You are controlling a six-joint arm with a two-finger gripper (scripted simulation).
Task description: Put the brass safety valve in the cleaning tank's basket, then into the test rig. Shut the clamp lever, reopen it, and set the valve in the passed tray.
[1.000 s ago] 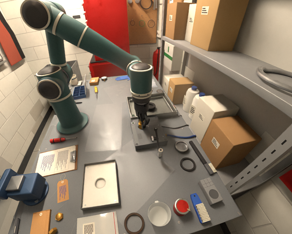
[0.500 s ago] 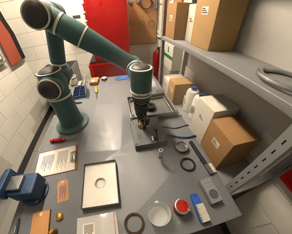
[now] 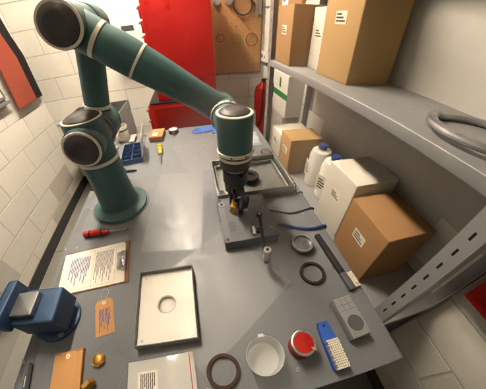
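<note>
The brass safety valve [image 3: 234,206] stands on the far part of the grey test rig [image 3: 246,222], between my fingers. The rig's black clamp lever [image 3: 260,223] lies along its right side, its handle pointing toward the bench's front. Just behind the rig sits the cleaning tank [image 3: 253,175] with its mesh basket and a dark ring inside. The white passed tray [image 3: 167,307], with a round recess, lies nearer the front of the bench. My gripper [image 3: 237,206] points straight down over the rig; it is open and holds nothing.
Behind the tank stand a red cabinet [image 3: 177,58] and a fire extinguisher [image 3: 260,99]. Boxes and white bottles [image 3: 324,167] line the right side under a shelf. A dish [image 3: 302,243] and a black ring [image 3: 312,273] lie just in front of the rig.
</note>
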